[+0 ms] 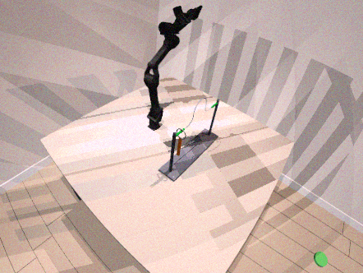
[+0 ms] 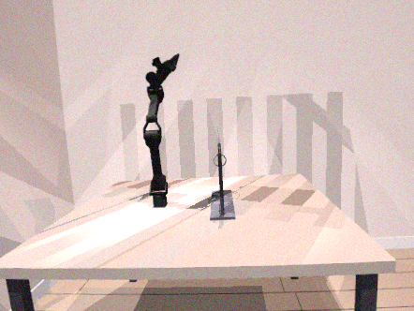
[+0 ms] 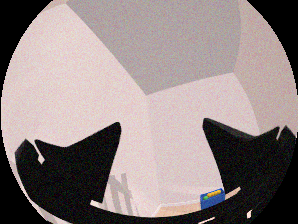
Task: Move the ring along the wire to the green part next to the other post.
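Observation:
The black ring (image 1: 186, 135) (image 2: 226, 160) hangs around the green part (image 1: 180, 131) of the wire beside the nearer post (image 1: 172, 152) (image 2: 221, 180). Its orange handle (image 1: 178, 146) points down, above the base; in the exterior view the post hides it. The thin grey wire (image 1: 194, 116) rises and bends toward the other green part (image 1: 214, 105) at the farther post (image 1: 213, 121). My gripper (image 1: 201, 6) (image 2: 178, 54) (image 3: 162, 124) is open and empty, raised high above the table and far from the ring. The wrist view shows neither ring nor wire.
The posts stand on a dark base plate (image 1: 193, 158) (image 2: 228, 206) on the pale table (image 1: 135, 214) (image 2: 187, 253). The arm's base (image 1: 154, 123) (image 2: 159, 199) stands left of it. A green disc (image 1: 320, 259) is beyond the table edge. A blue object (image 3: 212, 200) shows low in the wrist view.

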Controlling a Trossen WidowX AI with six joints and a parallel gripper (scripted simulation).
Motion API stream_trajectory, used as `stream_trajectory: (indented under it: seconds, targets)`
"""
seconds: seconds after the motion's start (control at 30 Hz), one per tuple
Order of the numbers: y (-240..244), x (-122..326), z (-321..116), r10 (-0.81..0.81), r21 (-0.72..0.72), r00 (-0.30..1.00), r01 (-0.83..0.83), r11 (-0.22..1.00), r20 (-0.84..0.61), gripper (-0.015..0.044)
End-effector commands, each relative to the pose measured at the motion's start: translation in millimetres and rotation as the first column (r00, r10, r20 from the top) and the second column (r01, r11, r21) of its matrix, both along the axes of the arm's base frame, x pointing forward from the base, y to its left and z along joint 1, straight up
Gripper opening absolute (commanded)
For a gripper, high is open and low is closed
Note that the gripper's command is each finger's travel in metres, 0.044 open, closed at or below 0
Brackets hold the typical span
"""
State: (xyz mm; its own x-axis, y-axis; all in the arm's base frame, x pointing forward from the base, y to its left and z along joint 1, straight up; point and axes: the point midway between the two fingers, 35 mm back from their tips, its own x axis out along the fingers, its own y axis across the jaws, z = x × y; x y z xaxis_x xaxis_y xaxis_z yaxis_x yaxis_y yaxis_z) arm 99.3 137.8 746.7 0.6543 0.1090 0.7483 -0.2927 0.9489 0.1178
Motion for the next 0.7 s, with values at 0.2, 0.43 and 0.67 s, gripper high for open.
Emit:
stream_trajectory:
  seconds: [0.2, 0.43, 0.67]
  targets:
    - [13, 14, -7, -0.104, -0.056, 0.994, 0.106, 0.993, 0.037, 0.0216]
    - [30, 48, -22, -0.272, -0.155, 0.957, 0.285, 0.946, 0.098, 0.0160]
    - [37, 92, -42, -0.418, -0.255, 0.896, 0.444, 0.859, 0.152, 0.0160]
